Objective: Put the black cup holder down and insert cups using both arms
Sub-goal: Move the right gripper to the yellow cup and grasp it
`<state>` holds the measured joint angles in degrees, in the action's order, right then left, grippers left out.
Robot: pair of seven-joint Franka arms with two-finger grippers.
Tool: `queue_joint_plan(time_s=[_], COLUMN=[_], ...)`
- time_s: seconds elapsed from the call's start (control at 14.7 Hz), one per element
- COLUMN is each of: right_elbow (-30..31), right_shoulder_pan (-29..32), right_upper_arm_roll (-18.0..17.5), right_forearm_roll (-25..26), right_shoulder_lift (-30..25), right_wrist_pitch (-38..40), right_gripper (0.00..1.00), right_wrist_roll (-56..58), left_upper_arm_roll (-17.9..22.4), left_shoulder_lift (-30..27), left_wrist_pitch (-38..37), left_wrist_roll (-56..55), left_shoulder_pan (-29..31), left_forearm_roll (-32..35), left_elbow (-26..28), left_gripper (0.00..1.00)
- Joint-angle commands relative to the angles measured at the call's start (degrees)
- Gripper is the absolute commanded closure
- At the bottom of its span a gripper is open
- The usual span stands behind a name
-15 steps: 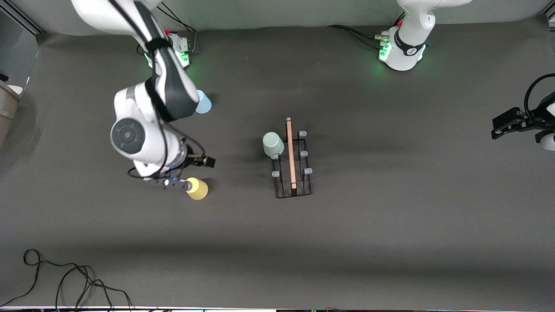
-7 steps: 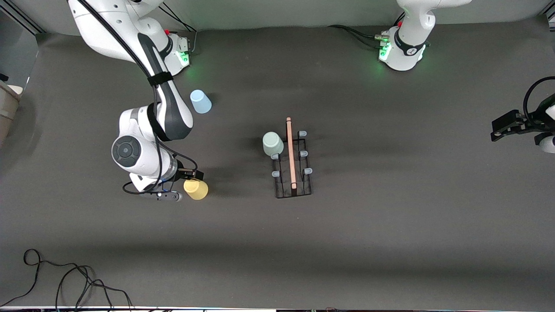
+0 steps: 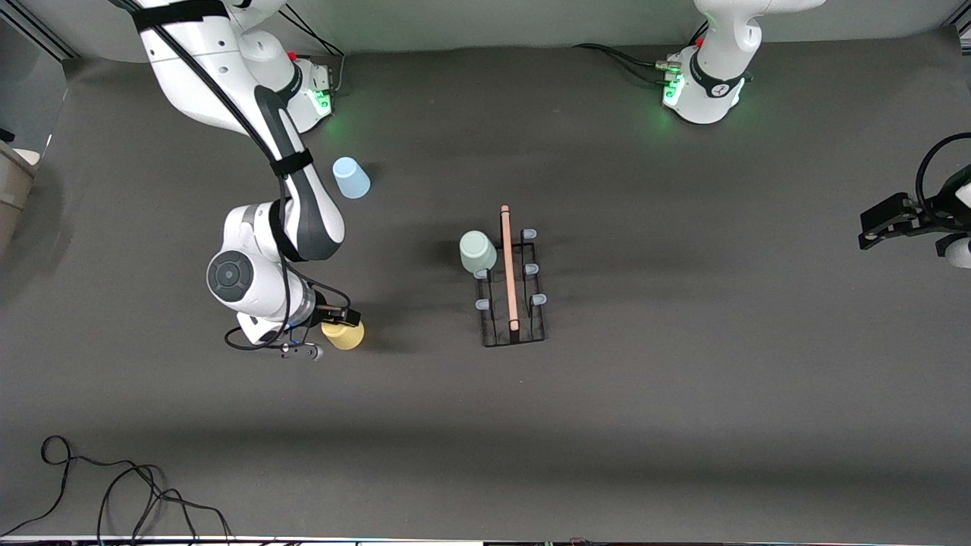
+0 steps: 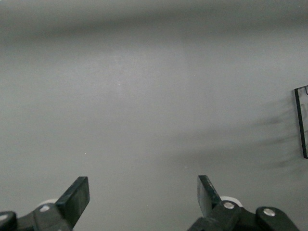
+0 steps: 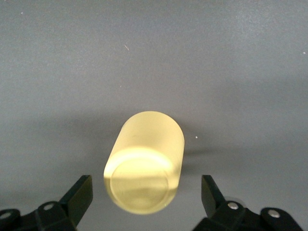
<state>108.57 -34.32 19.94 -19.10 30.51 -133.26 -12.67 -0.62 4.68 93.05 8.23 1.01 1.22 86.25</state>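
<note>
The black cup holder (image 3: 513,303) stands mid-table, its wooden rod (image 3: 507,265) along the top. A grey-green cup (image 3: 477,252) sits on a peg at its end farthest from the front camera. The yellow cup (image 3: 347,334) stands on the mat toward the right arm's end. My right gripper (image 3: 322,334) is open, one finger on each side of the yellow cup (image 5: 144,163), with gaps on both sides. The light blue cup (image 3: 350,177) stands near the right arm's base. My left gripper (image 3: 884,220) waits open and empty at the left arm's end of the table; its wrist view shows its open fingers (image 4: 143,192) and a corner of the holder (image 4: 302,120).
Loose black cables (image 3: 114,485) lie near the table's front edge at the right arm's end. A beige box (image 3: 11,189) sits off the mat's edge there. Bare grey mat (image 3: 683,379) surrounds the holder.
My right arm has swung and lowered; its gripper went from beside the yellow cup to straddling it. The cups, the holder and the left arm have not moved.
</note>
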Motion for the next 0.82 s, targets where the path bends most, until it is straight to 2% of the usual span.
queue_joint_plan(time_s=[0.0, 0.07, 0.14, 0.27, 0.41, 0.48, 0.55, 0.75], right_elbow=[-0.29, -0.29, -0.29, -0.38, -0.38, -0.46, -0.64, -2.65], right_shoulder_pan=[-0.04, -0.13, -0.04, -0.04, -0.04, -0.13, -0.22, -0.22], right_upper_arm_roll=[0.01, 0.01, 0.01, 0.01, 0.01, 0.01, 0.01, 0.10], right_forearm_roll=[-1.91, -1.91, -1.91, -1.91, -1.91, -1.91, -1.99, -2.00], right_shoulder_lift=[1.57, 1.57, 1.57, 1.57, 0.88, 0.26, -0.88, -4.13], right_wrist_pitch=[-1.92, -2.01, -2.01, -1.92, -1.48, -1.13, 0.44, 6.94], right_gripper=[0.00, 0.00, 0.08, 0.38, 0.75, 0.87, 0.92, 0.93], right_wrist_roll=[2.12, 2.12, 2.12, 2.12, 1.95, 1.42, 0.98, -2.52], left_upper_arm_roll=[0.27, 0.27, 0.36, 0.36, 0.36, 0.36, 0.36, 0.36], left_shoulder_lift=[0.94, 1.03, 1.12, 1.12, 1.12, 1.12, 1.12, 1.21], left_wrist_pitch=[0.03, -0.06, -0.06, -0.15, 0.11, 0.03, 0.03, 0.11], left_wrist_roll=[-0.76, -0.76, -0.76, -1.11, -4.00, -4.01, -3.93, -4.01], left_shoulder_pan=[-0.74, -0.74, -0.66, -0.66, -0.22, -0.13, -0.13, -0.92], left_forearm_roll=[-0.43, -0.43, -0.43, -1.30, -4.02, -4.12, -3.86, -1.59], left_elbow=[-1.53, -1.53, -1.53, -1.26, -1.35, -1.26, -1.26, -1.26], left_gripper=[0.00, 0.00, 0.00, 0.00, 0.00, 0.00, 0.00, 0.00])
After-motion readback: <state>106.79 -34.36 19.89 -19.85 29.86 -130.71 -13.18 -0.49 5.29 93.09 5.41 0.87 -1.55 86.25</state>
